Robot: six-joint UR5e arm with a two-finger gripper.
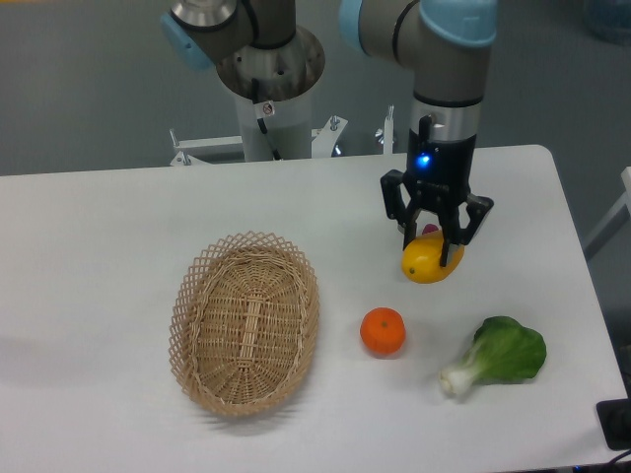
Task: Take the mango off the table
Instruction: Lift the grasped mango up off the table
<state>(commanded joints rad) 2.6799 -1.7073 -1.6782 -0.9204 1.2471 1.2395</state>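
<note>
The yellow mango (426,264) hangs in my gripper (434,248), which is shut on it over the right half of the white table (118,236). The black fingers clamp the fruit from above, and its lower end pokes out below them. A sliver of the purple-red sweet potato (431,232) shows just behind the mango, mostly hidden by the gripper.
A woven wicker basket (246,320) lies at the centre left. A round orange (383,331) sits below the mango, and a green bok choy (498,355) lies at the right front. The robot's base (266,89) stands behind the table's far edge.
</note>
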